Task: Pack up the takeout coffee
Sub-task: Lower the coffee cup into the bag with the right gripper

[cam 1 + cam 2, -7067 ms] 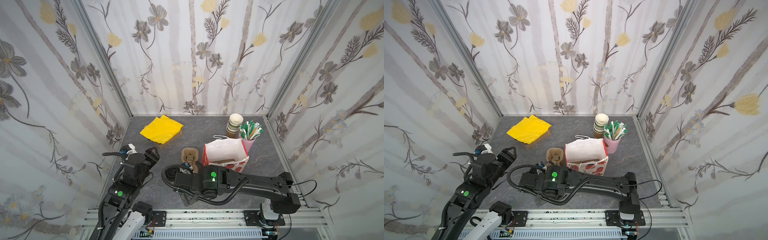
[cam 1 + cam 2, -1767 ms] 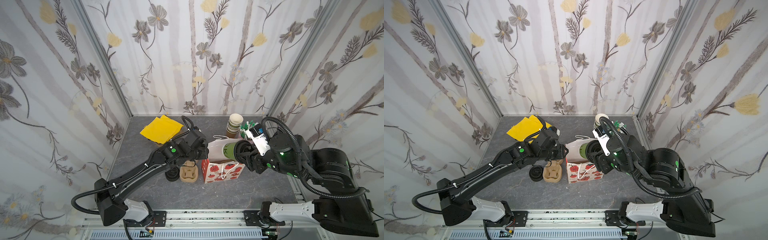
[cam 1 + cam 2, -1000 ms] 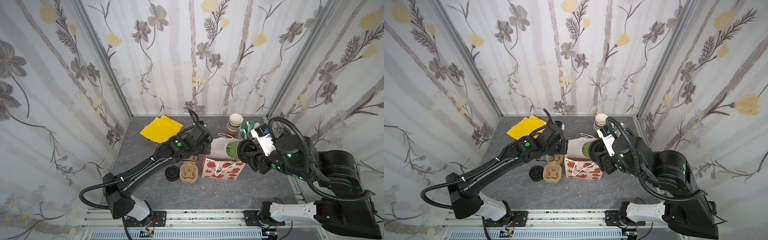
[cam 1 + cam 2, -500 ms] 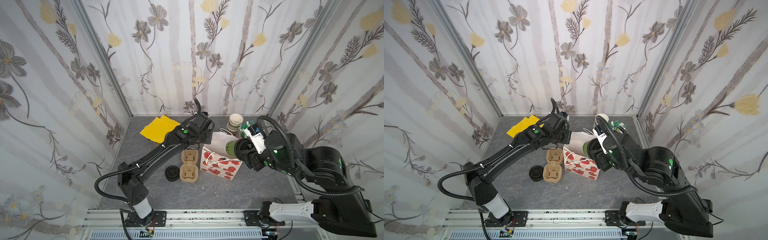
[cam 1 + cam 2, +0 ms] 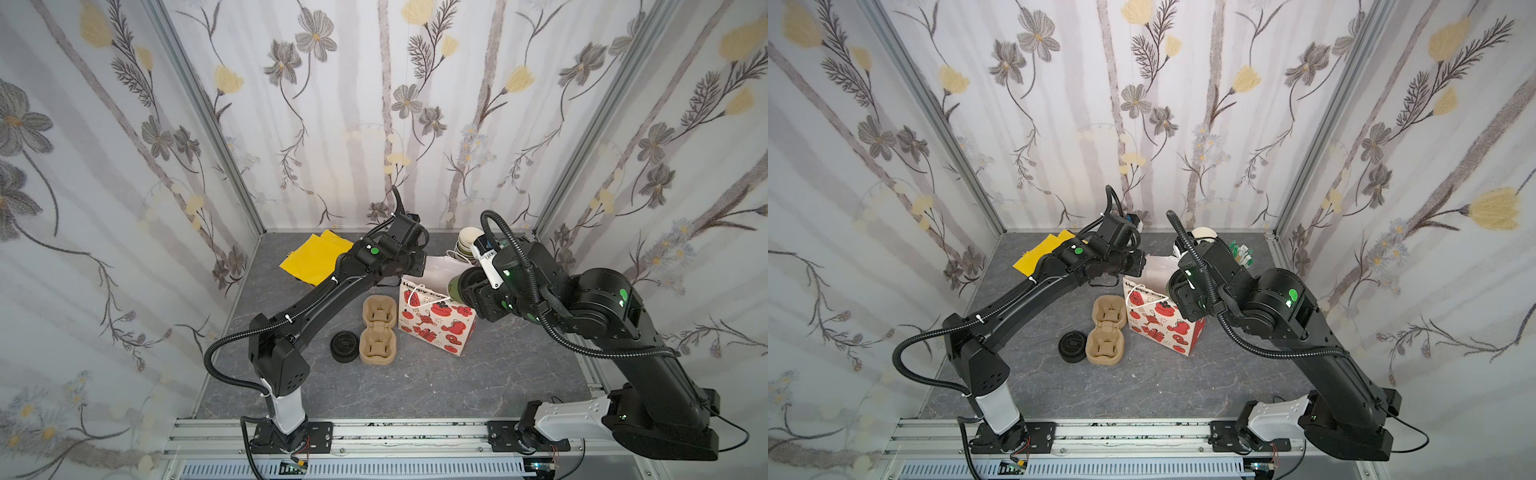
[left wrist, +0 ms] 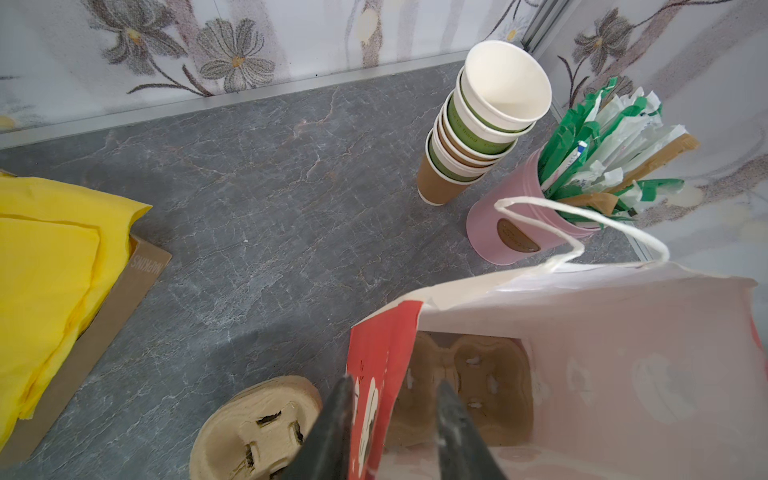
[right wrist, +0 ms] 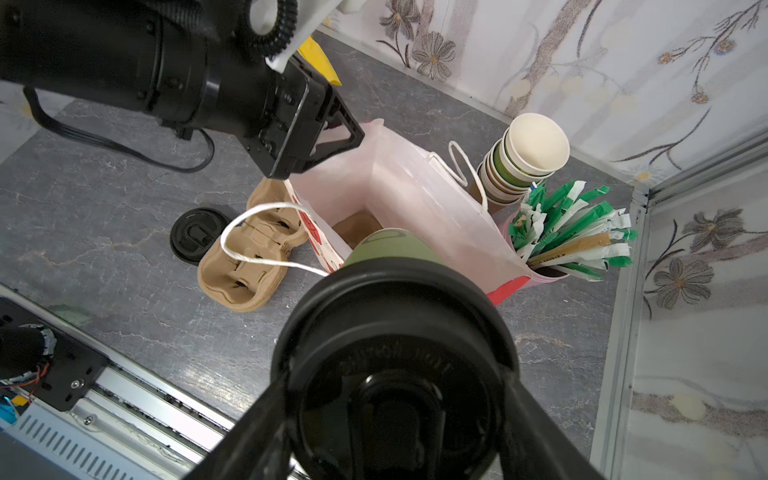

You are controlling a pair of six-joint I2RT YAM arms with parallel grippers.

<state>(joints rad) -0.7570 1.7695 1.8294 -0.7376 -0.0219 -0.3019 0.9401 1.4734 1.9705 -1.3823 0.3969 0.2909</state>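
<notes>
**Right gripper (image 7: pixel 395 382) grips the lidded cup at the bag's mouth; left gripper (image 6: pixel 395 384) straddles the bag's rim, jaws parted.**

The right gripper's two fingers (image 7: pixel 266 419) press on opposite sides of the dark green paper takeout coffee cup (image 7: pixel 392 251) at its lid end. The cup's long axis runs in line with the fingers and is tilted. Its black round plastic sip lid (image 7: pixel 395 407) faces back toward the wrist, and its base points down at the open top of the white paper gift bag with red prints (image 5: pixel 436 328). I cannot tell whether the base has crossed the rim. The left gripper's jaws stand apart, one finger outside the bag's side wall and one inside. A brown moulded-pulp cup carrier (image 6: pixel 469 374) lies inside the bag. A second carrier (image 5: pixel 377 328) and a short pile of bare black lids (image 5: pixel 344 347) sit just beside the bag on the grey stone-look table (image 5: pixel 415 395).
</notes>
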